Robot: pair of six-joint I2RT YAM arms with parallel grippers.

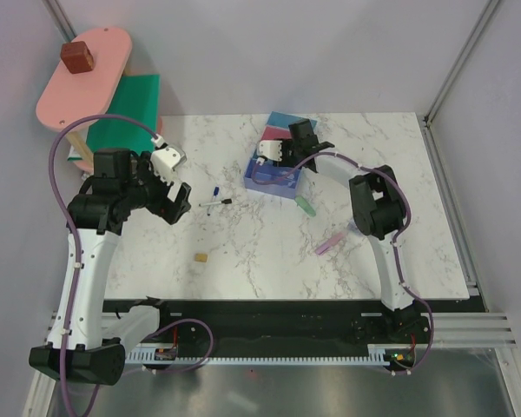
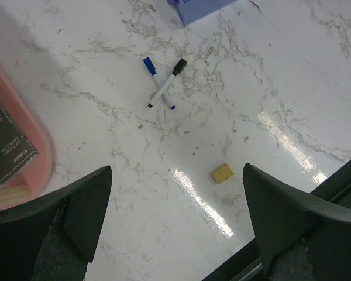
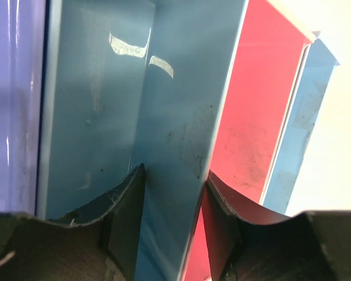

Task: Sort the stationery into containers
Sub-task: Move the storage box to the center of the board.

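Ahead of spread left gripper [image 2: 175,170], two thin white dark-capped markers [image 2: 162,89] lie crossed. They're likely light, stiff and roll-prone, so pinch mid-barrel. Right gripper [image 3: 175,175] part-spread, empty, above light-blue plastic bin [image 3: 99,88].

The left arm [image 1: 87,269] and right arm [image 1: 385,261] each combine white tubular links, black joint housings and a black base. A purple cable [image 1: 54,174] runs externally along each arm. The left gripper [image 2: 176,168] and right gripper [image 3: 175,171] carry dark, wedge-shaped fingers [image 2: 76,216].

Crossed markers [image 2: 162,89] left of bins [image 1: 267,188]
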